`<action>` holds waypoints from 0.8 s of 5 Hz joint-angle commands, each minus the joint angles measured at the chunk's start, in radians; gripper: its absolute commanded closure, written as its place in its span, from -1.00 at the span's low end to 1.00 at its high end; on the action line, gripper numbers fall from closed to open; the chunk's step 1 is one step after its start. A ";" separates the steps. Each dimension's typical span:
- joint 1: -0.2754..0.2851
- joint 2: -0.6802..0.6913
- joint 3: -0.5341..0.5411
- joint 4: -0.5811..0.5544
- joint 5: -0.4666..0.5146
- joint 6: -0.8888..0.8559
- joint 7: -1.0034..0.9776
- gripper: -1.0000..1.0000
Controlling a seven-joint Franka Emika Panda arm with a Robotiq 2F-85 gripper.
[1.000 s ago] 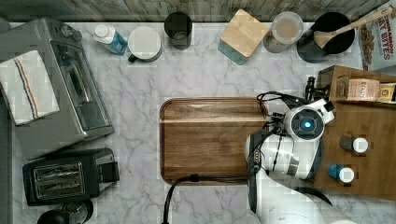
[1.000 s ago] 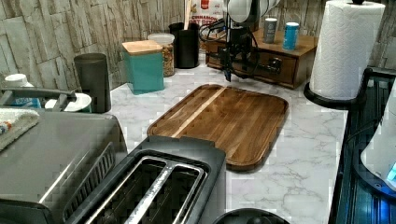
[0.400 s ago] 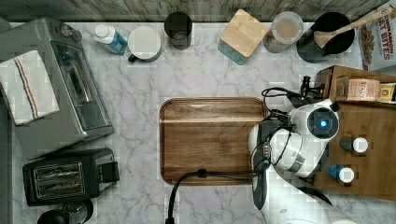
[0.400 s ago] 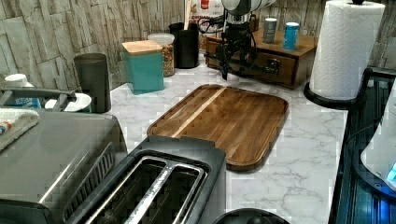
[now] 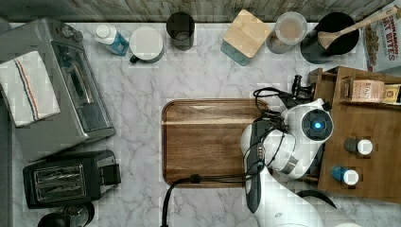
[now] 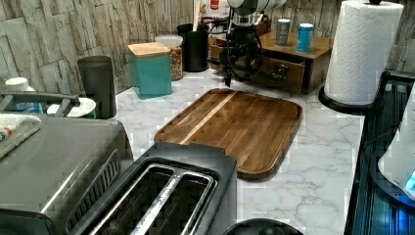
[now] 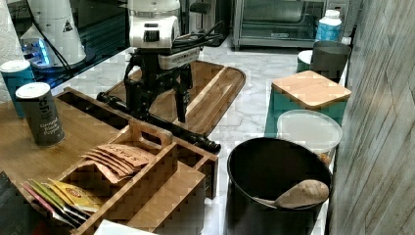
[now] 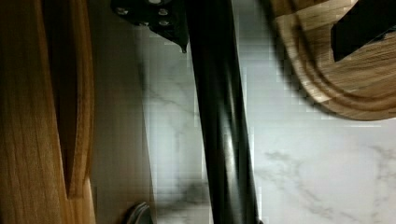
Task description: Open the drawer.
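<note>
The drawer [image 7: 147,126] belongs to the wooden cabinet [image 5: 373,156] at the top view's right edge of the marble counter [image 5: 142,118], and in the right view it already looks pulled out somewhat, its inside open to view behind the long black bar handle [image 7: 161,122]. The tool [image 7: 159,105] stands over that handle with its fingers spread, one finger [image 7: 182,100] hanging on the side toward the wooden tray [image 7: 215,88] and the other down on the cabinet side, so the bar runs between them without being pinched; the wrist view shows the same, the bar [image 8: 219,116] passing straight through the gap with marble beneath. The step in hand appears to be the pull itself, and doing it well probably means keeping the cabinet-side finger hooked behind the bar and drawing straight away from the cabinet, square to the drawer front, so the drawer does not rack in its slides. The pull would be best taken low and level, since lifting could slip the finger off the bar. The tray lies directly in the drawer's path, so the travelling finger risks catching its rim. The arm [image 5: 279,156] reaches in from the top view's lower edge, its wrist pointing straight down above the handle, cables looping around it.
</note>
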 commanded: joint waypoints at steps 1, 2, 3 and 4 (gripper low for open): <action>0.228 -0.110 0.145 -0.033 -0.028 -0.024 0.202 -1.00; 0.257 -0.102 0.171 -0.025 -0.016 -0.019 0.235 -1.00; 0.287 -0.091 0.186 -0.009 -0.041 -0.006 0.292 -1.00; 0.323 -0.081 0.181 0.028 -0.061 -0.037 0.370 -1.00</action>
